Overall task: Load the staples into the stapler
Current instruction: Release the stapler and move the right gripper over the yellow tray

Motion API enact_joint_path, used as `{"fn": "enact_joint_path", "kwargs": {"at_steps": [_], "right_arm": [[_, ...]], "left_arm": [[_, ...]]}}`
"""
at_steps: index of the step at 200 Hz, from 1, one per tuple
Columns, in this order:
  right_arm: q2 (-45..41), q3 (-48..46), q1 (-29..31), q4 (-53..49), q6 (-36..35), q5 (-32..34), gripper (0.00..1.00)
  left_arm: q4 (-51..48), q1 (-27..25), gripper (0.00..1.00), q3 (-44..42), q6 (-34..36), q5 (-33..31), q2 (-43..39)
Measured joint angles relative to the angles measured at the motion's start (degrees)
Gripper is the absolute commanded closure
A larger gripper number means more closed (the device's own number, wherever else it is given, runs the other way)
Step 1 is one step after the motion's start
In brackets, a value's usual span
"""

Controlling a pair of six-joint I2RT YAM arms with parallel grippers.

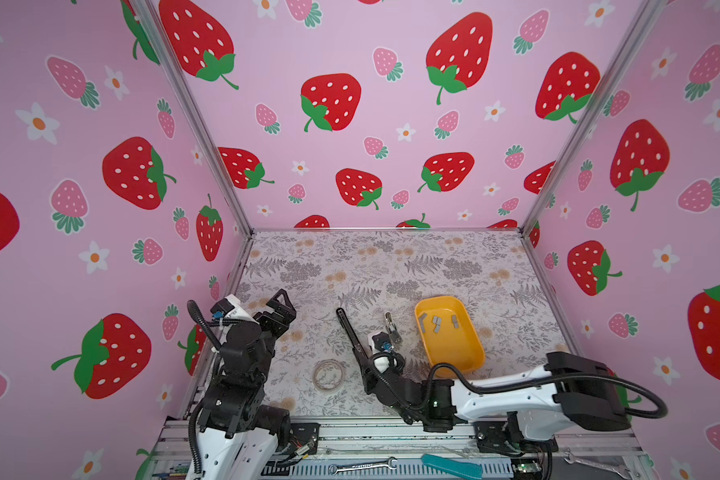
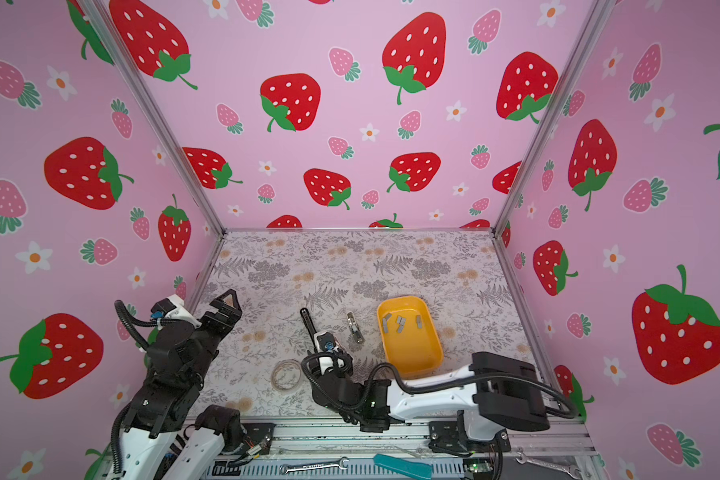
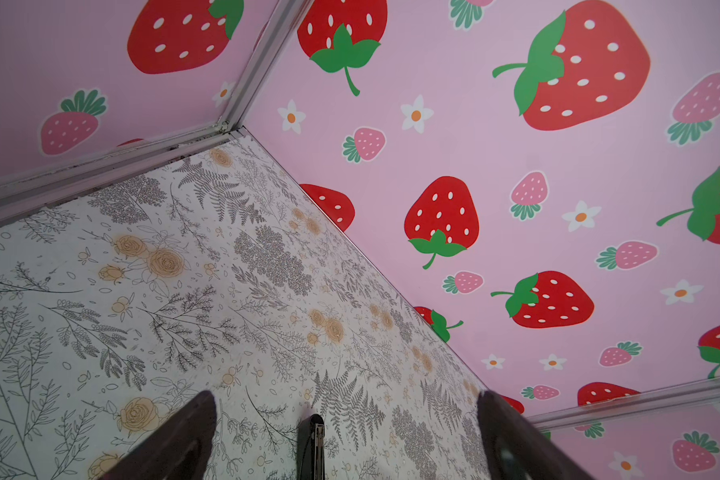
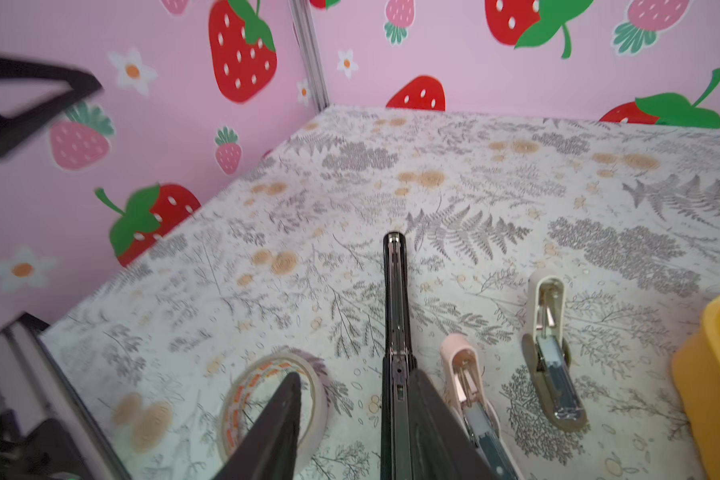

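Short flat grey staples (image 1: pixel 437 321) lie in yellow tray (image 1: pixel 454 349); left tool (image 3: pixel 348 399) and right tool (image 4: pixel 356 376) gape apart

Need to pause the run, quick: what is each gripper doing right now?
Left gripper: open, holding nothing.
Right gripper: open, jaws either side of the black stapler, not clamped on it.

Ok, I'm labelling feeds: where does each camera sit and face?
Both top views: overhead at front, looking down on the floral-patterned table; both arms show.
Left wrist: on left arm, facing the back wall; its dark fingertips show.
Right wrist: on right arm, looking along the long black stapler; open right gripper straddles it.
Shared: top and right wrist views show that stapler, yellow plastic tray.
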Motion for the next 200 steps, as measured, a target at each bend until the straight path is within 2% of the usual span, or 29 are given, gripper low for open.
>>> {"fn": "enact_joint_path", "kwargs": {"at_steps": [29, 42, 58, 87, 116, 154, 200], "right_arm": [[-11.23, 0.92, -2.01, -9.11, -1.2, -0.46, 0.6], [-14.38, 1.79, -5.73, -14.62, -1.62, -1.18, 0.61], [-17.25, 2.03, -14.51, -20.9, -2.69, -4.09, 0.61], [-20.06, -0.26, -31.76, -26.58, -5.11, -11.28, 0.63], [-19.54, -2.8, -42.53, -29.14, -6.95, -18.73, 0.69], [-16.09, -5.33, -47.54, -29.0, -7.48, -25.35, 0.7], [-9.14, -5.33, -49.59, -27.85, -8.0, -26.25, 0.76]], "left_arm": [[-1.84, 0.04, 0.01, 0.15, -0.17, 4.2, -0.92], [-1.09, 0.04, 0.01, -0.55, 0.76, 7.96, -2.21], [0.74, 0.04, 0.01, -3.06, 4.15, 12.81, -4.24], [2.29, 0.04, 0.01, -7.32, 8.94, 15.43, -3.96], [5.73, 0.04, 0.01, -13.84, 12.0, 16.02, 0.63], [10.97, 0.04, 0.01, -18.56, 15.12, 14.34, 6.51], [19.58, 0.04, 0.01, -25.92, 17.62, 9.68, 7.48]]}}
